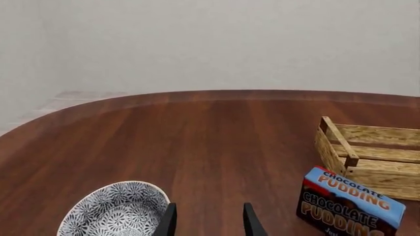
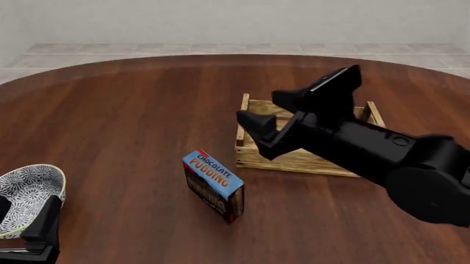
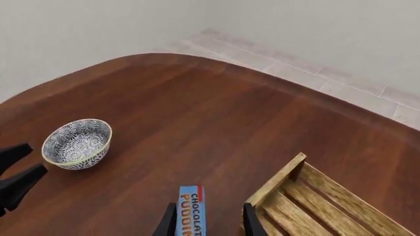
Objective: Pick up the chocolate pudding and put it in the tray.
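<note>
The pudding box (image 2: 213, 186) stands on the table (image 2: 118, 121) beside the crate (image 2: 253, 158). Right gripper (image 2: 266, 127) hovers above, fingers apart; left gripper (image 1: 207, 222) looks parted too.

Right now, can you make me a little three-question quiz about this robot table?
1. True or false: the chocolate pudding is already inside the tray.
2. Which gripper is up near the tray? A) left gripper B) right gripper
3. Fill in: the patterned bowl sits beside the ____ gripper.

Key
1. False: it stands on the table, outside the tray.
2. B
3. left
</note>
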